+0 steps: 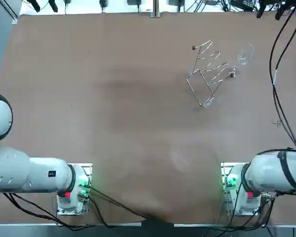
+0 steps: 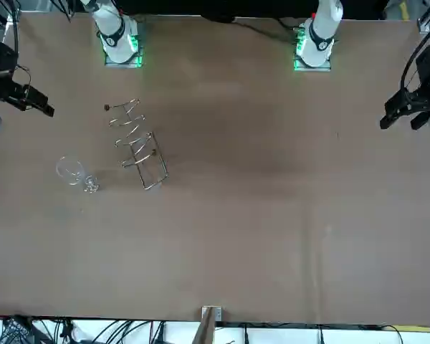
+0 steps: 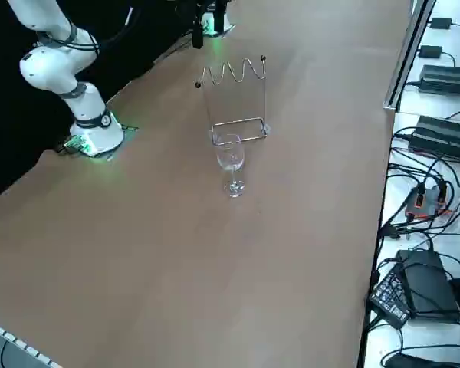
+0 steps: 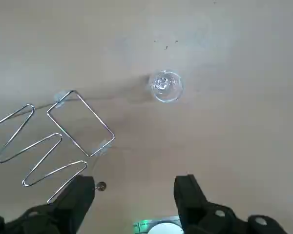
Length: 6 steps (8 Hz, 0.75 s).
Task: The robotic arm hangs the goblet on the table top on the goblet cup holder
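A clear goblet (image 3: pixel 230 161) stands upright on the brown table, just beside the wire goblet holder (image 3: pixel 238 100). From overhead, the goblet (image 1: pixel 244 54) is at the far right, to the right of the holder (image 1: pixel 207 74). The front view shows the goblet (image 2: pixel 75 174) left of the holder (image 2: pixel 136 143). My right gripper (image 4: pixel 136 187) hangs high above the table, open, with nothing between its fingers. Under it lie the goblet (image 4: pixel 166 87) and the holder (image 4: pixel 53 141). In the front view the gripper (image 2: pixel 39 106) sits at the left edge, apart from both.
Black cables (image 1: pixel 278 84) run over the table's far right edge. The right arm's base (image 1: pixel 237 190) glows green at the near edge. Power supplies and boxes (image 3: pixel 437 77) lie on the white bench beside the table.
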Tool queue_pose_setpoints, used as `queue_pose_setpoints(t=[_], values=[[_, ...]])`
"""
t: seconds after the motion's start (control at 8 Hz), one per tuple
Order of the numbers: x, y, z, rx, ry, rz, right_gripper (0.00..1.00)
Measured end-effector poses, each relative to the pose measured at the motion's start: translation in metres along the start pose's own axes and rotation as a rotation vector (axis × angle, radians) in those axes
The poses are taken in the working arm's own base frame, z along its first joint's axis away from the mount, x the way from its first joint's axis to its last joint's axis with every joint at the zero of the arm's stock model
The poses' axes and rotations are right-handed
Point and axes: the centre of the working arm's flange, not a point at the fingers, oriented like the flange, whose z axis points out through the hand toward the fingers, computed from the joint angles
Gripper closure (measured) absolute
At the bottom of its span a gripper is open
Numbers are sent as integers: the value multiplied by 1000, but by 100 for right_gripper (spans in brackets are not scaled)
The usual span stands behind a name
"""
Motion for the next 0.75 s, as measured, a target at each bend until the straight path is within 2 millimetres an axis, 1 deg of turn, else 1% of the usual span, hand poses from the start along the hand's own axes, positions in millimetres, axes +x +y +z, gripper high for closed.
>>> queue_pose_setpoints(t=[0.5, 0.62, 0.75], values=[[0, 0, 0, 0, 0, -10, 0], [1, 3, 1, 0, -2, -57, 0], [3, 12, 4, 2, -10, -122, 0]])
